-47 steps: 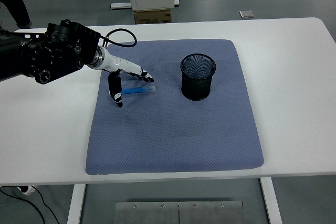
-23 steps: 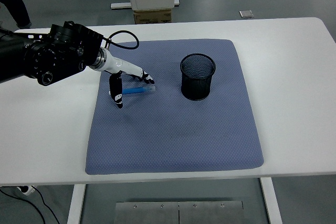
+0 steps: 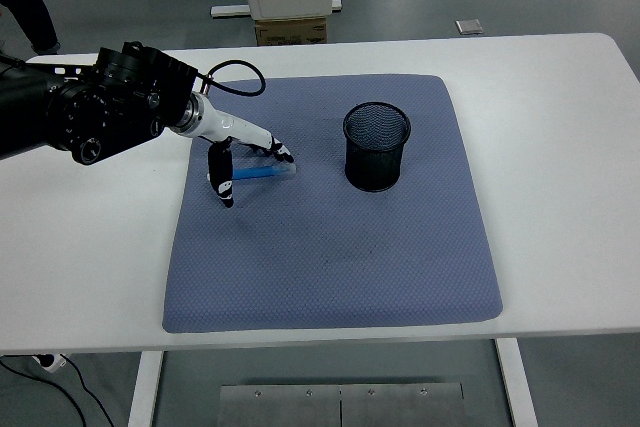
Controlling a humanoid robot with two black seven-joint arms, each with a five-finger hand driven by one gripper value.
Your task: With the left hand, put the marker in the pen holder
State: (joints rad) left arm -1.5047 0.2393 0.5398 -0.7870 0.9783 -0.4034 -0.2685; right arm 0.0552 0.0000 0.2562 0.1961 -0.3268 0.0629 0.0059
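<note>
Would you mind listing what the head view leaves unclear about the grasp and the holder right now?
- Contact between the left hand and the blue marker: fingers overlap it, too small to judge grip.
- Inside of the pen holder: dark mesh hides the bottom.
- Left arm's upper part: cut off by left edge.
- Right hand: out of view.
</note>
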